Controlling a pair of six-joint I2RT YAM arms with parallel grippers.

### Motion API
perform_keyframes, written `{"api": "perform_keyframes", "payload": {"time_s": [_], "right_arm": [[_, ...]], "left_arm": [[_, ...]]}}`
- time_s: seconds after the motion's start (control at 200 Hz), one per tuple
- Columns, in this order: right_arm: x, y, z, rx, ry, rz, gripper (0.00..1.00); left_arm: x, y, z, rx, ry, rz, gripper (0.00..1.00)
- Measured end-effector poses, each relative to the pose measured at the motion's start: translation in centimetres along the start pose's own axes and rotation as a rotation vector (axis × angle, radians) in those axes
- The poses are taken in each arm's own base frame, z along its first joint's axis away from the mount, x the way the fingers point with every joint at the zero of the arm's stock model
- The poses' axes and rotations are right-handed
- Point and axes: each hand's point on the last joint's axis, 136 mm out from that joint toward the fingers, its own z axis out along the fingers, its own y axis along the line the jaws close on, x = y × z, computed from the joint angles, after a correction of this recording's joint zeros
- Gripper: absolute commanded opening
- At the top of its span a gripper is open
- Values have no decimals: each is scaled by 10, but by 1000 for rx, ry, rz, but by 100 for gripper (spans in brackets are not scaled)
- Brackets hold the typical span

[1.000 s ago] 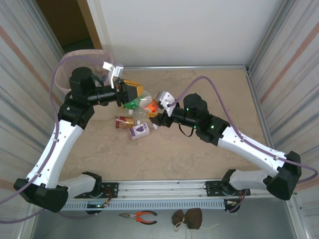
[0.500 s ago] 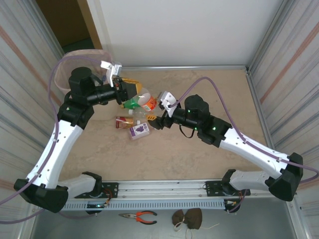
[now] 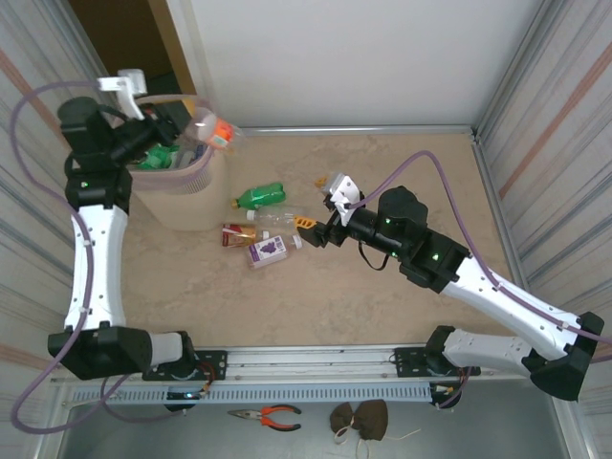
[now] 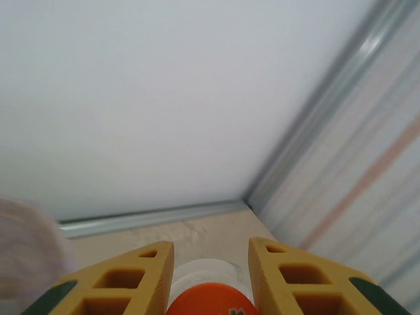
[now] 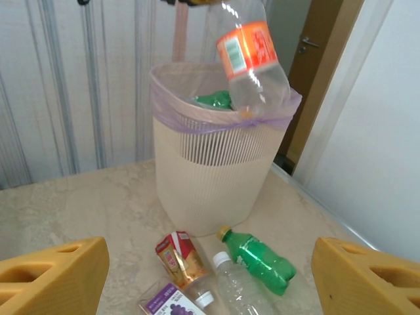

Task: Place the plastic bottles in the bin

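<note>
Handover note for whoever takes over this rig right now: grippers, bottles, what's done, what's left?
Left gripper: shut on an orange-labelled clear bottle, held over the rim of the bin, not yet released.
Right gripper: open, empty, low over the table.
Done: a green bottle lies inside the bin.
Left: yellow-capped green bottle and clear bottle on the table, next to two small labelled bottles.

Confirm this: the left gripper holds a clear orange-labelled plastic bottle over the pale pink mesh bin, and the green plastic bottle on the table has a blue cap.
Not quite: the right wrist view shows the green plastic bottle on the table has a yellow cap, not blue. The rest stands.
</note>
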Motion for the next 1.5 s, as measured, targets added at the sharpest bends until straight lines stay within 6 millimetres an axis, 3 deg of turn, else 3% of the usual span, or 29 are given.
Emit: {"api": "perform_keyframes", "payload": {"time_s": [0.175,0.346,0.481,0.701,1.037,1.122,1.293,1.498], "right_arm": [[5,2,0,-4,21,0,80],[6,2,0,-4,24,0,79],[7,2,1,-4,28,-3,79],[12,3,4,-7,44,-14,79],[18,2,5,3,67,-14,79],[18,2,5,4,68,-15,79],[18,5,5,-2,68,-16,79],[19,7,5,-5,76,-16,79]], "left_arm": [[-41,50,-15,-100,-106,-22,23],[-57,103,-20,-168,-163,-88,24],[-48,142,-10,-193,-156,-160,24],[-9,194,21,-208,-92,-276,26],[41,232,61,-186,2,-374,33],[43,234,63,-184,3,-379,38],[43,233,64,-183,3,-373,61],[40,232,59,-207,-2,-356,67]]}}
